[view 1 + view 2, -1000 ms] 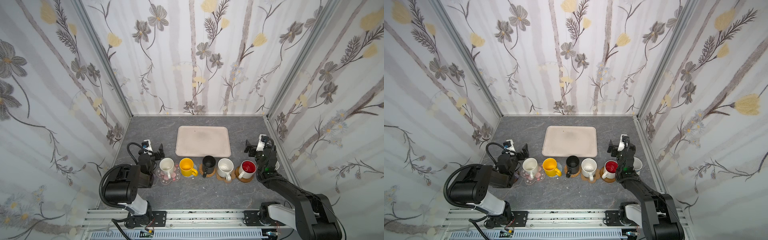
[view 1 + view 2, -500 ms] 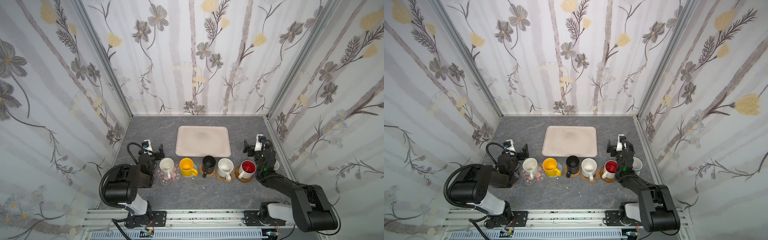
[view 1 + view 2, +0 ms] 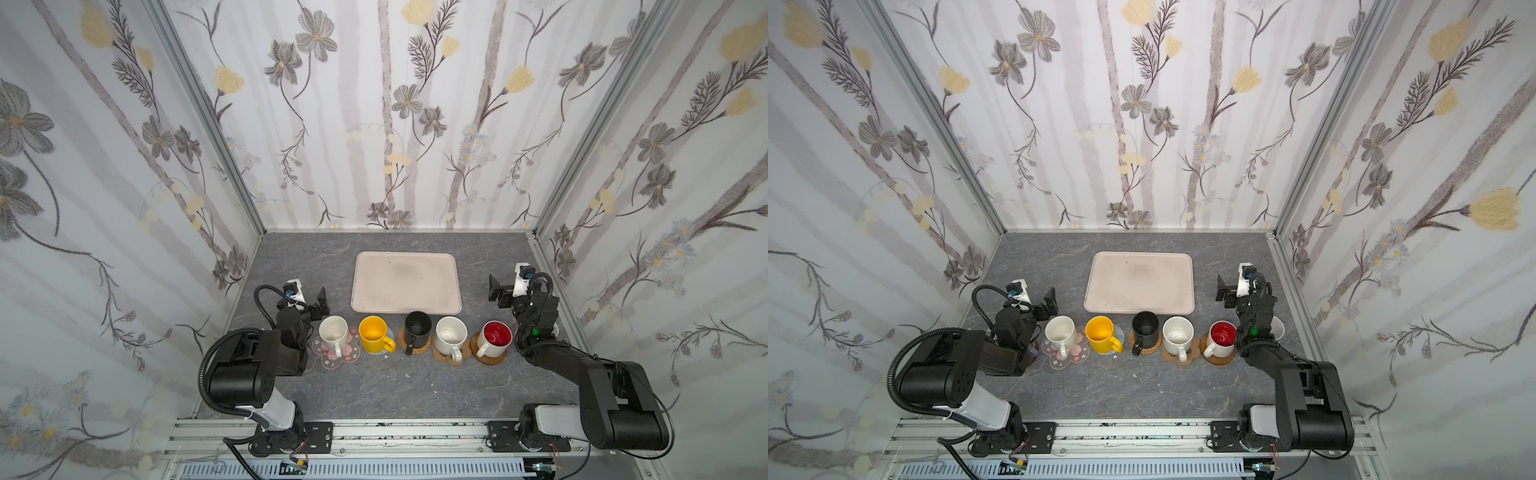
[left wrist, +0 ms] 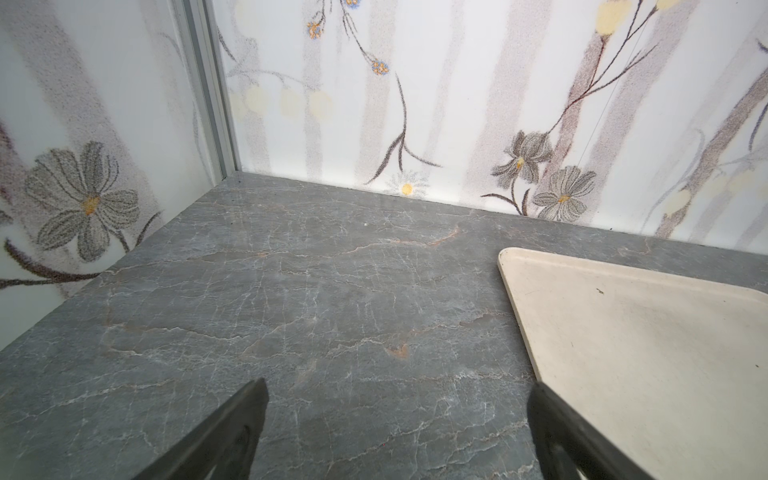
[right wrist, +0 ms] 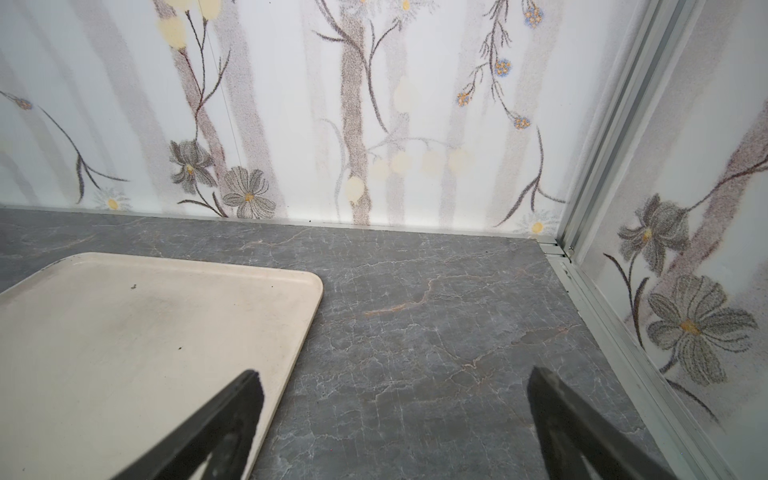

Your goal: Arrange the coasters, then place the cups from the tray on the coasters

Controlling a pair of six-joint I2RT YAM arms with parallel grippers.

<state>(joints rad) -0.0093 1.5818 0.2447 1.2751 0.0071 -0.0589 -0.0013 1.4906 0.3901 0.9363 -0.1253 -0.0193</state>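
In both top views the cream tray [image 3: 406,282] [image 3: 1139,282] lies bare. In front of it runs a row of cups on coasters: a white cup [image 3: 333,330] on the pink blossom coaster [image 3: 328,362], a yellow cup [image 3: 374,334] on a grey-blue one [image 3: 391,332], a black cup [image 3: 417,326] on rattan [image 3: 424,350], a white cup [image 3: 451,334] on the brown paw [image 3: 440,356], and a red-inside cup [image 3: 494,336] on a wooden disc [image 3: 496,360]. Another white cup [image 3: 1278,328] is half hidden by the right arm. My left gripper [image 3: 319,301] [image 4: 399,415] and right gripper [image 3: 498,291] [image 5: 395,415] hang open and hold nothing, on either side of the tray [image 4: 623,353] [image 5: 145,332].
Floral walls enclose the grey marbled table [image 3: 374,386] on three sides. A metal rail [image 3: 374,432] carrying both arm bases runs along the front edge. The folded left arm [image 3: 249,365] covers the row's left end.
The right arm has folded back toward its base while its gripper stayed by the tray's right side. The left arm and the cups have not moved.
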